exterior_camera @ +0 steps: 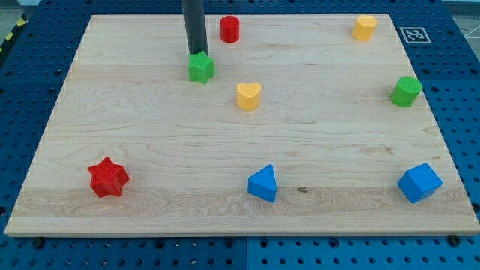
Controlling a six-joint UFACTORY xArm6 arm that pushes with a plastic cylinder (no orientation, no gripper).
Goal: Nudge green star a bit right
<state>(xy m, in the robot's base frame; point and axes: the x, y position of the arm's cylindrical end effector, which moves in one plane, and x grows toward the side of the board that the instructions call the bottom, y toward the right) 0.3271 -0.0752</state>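
The green star (201, 68) lies on the wooden board (150, 135) in the upper left-centre of the view. My dark rod comes down from the view's top, and my tip (196, 54) stands right at the star's upper-left edge, touching or nearly touching it. A red cylinder (229, 28) stands just above and to the right of the star. A yellow heart (249, 95) lies below and to the right of it.
A yellow block (365, 27) sits at the top right and a green cylinder (406, 91) at the right edge. A red star (108, 178) lies at the bottom left, a blue triangle (263, 184) at bottom centre, a blue cube (419, 183) at bottom right.
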